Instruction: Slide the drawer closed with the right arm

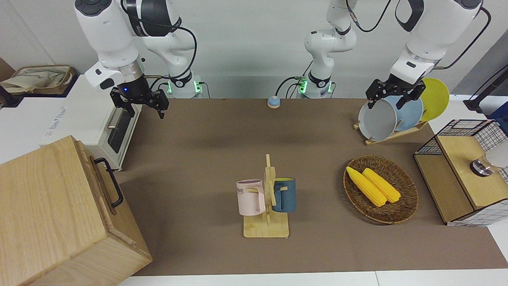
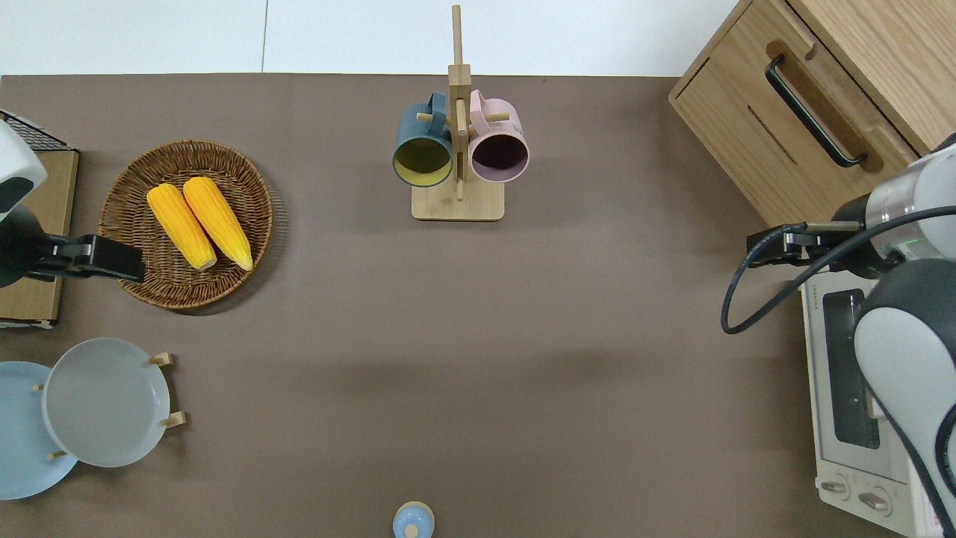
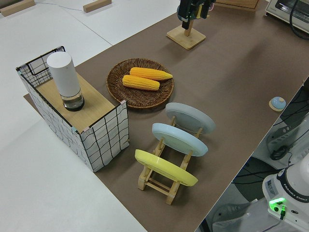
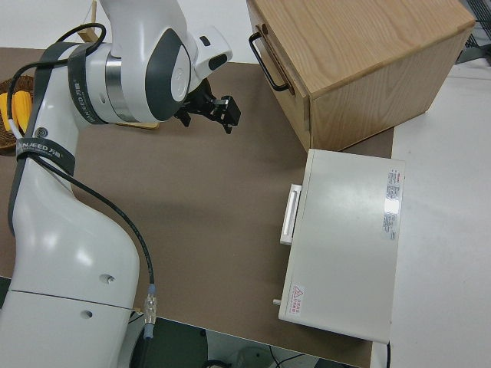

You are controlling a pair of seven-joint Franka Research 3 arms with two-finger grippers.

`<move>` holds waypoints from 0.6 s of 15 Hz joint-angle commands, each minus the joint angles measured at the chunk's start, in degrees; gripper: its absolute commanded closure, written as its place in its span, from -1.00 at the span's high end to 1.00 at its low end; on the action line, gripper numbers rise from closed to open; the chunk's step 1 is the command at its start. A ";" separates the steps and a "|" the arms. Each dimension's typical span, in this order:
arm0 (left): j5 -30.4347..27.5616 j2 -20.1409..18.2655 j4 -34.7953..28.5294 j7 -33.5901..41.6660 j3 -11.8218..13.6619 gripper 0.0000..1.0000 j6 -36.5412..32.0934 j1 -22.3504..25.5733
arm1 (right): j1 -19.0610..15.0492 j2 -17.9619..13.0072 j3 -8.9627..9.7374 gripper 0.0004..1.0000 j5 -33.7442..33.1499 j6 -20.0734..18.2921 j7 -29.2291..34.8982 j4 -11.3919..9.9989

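Note:
The drawer [image 1: 104, 186] is the front of the big wooden cabinet [image 2: 889, 52] at the right arm's end of the table. It carries a black loop handle [image 2: 814, 112], which also shows in the right side view [image 4: 268, 61]. The drawer front sits close against the cabinet body. My right gripper [image 1: 145, 112] hangs open and empty in the air. In the overhead view the right gripper [image 2: 769, 246] is over the brown mat, between the cabinet and the toaster oven, a short way from the handle. The left arm is parked, and the left gripper [image 1: 387, 104] is open.
A white toaster oven [image 2: 844, 388] stands beside the cabinet, nearer to the robots. A mug rack [image 1: 268, 198] with two mugs is mid-table. Toward the left arm's end are a wicker basket [image 1: 405, 178] with corn, a plate rack [image 1: 393, 135] and a wire rack [image 1: 456, 174].

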 commanded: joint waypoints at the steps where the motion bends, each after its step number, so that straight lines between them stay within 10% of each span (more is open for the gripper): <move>1: 1.02 -0.25 0.58 -0.60 0.02 0.99 -1.03 -0.39 | -0.21 -0.28 0.82 0.97 -1.05 -0.54 0.95 1.40; 9: 1.02 -0.25 0.58 -0.60 0.02 0.99 -1.03 -0.39 | -0.13 0.69 1.53 0.97 -0.27 -3.10 -0.27 3.78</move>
